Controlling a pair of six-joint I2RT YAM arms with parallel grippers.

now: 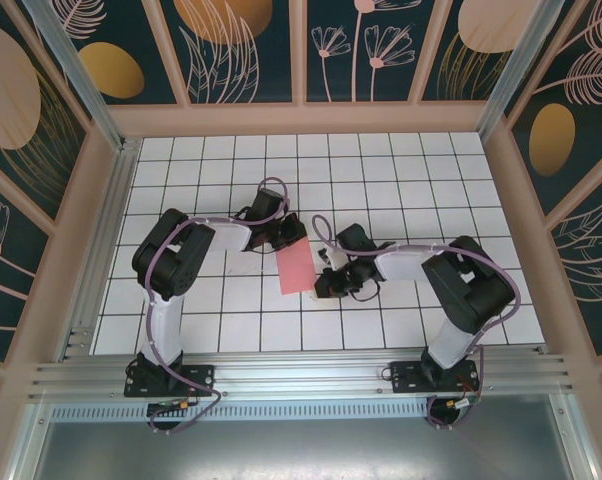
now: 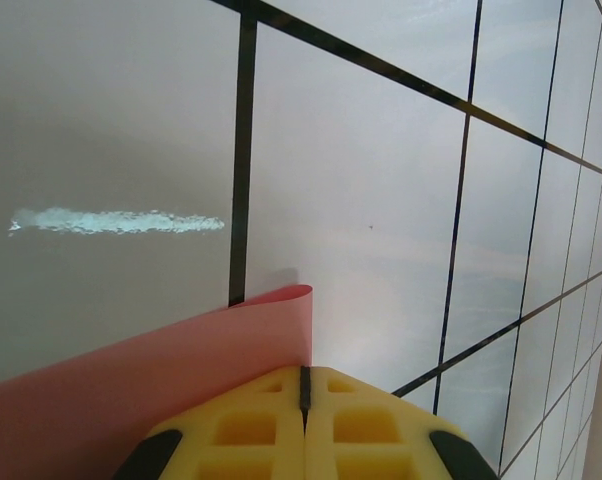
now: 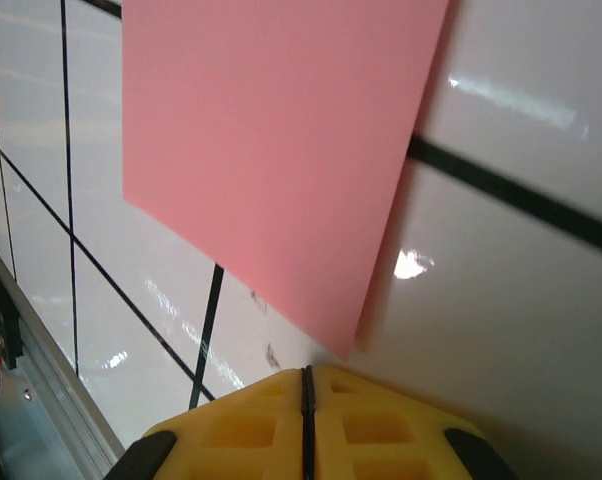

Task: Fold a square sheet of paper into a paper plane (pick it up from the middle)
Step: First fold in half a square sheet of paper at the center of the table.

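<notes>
- Two yellow pads are all that shows of the left gripper (image 2: 304, 372) in its wrist view. They are pressed together, and the curled edge of the square sheet of paper (image 2: 101, 400) runs into their seam, seemingly pinched.
- Both wrist views cut off part of the sheet.
- From the left gripper the sheet stretches toward the right gripper (image 3: 306, 372), whose pads are slightly apart and hold nothing, the sheet's corner just beside them.
- Beyond the left gripper, a pale streak (image 2: 116, 220) marks the table (image 2: 361, 180): smear or glare, unclear.
</notes>
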